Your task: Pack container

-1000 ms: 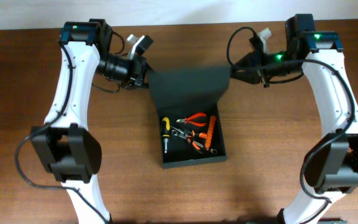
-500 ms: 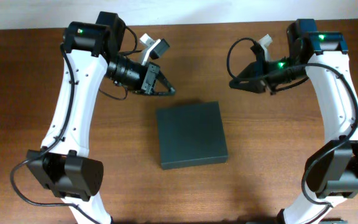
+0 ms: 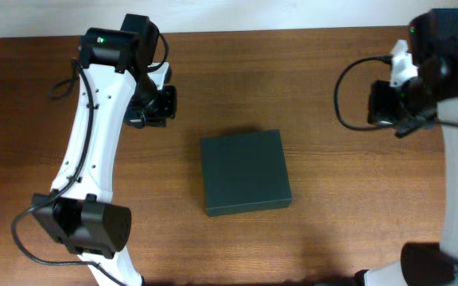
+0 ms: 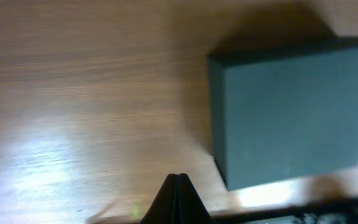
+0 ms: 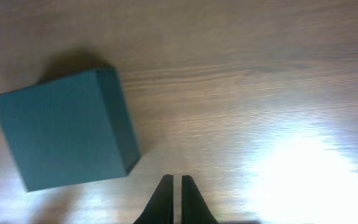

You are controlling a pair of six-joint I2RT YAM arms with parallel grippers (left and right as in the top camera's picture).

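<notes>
Container [image 3: 245, 172]: dark green-black matte rectangular box, lying flat near the middle of the wooden table [image 3: 332, 230]. Its lid is lying shut and flush with the walls, and its sides are running slightly askew to the table's edges. It is sitting apart from both grippers.

Left gripper [image 3: 156, 105]: hanging over bare wood to the upper left of the container, well apart from it and pointing down at the table. In the left wrist view its fingers [image 4: 178, 196] are pressing together into one dark wedge with no gap between them, gripping nothing. The container is showing up and to the right of them, one shaded side wall facing the camera.

Right gripper [image 3: 388, 103]: hanging over bare wood to the upper right of the container, farther from it than the left one. In the right wrist view its fingers [image 5: 164, 200] are drawn close, only a hairline of wood showing between them, and they are gripping nothing. The container is lying off to the left in that view.

Black cable [image 3: 344, 87]: looping out beside the right arm.

Glare [image 5: 303, 162]: bright patch shining on the wood at the right of the right wrist view
</notes>
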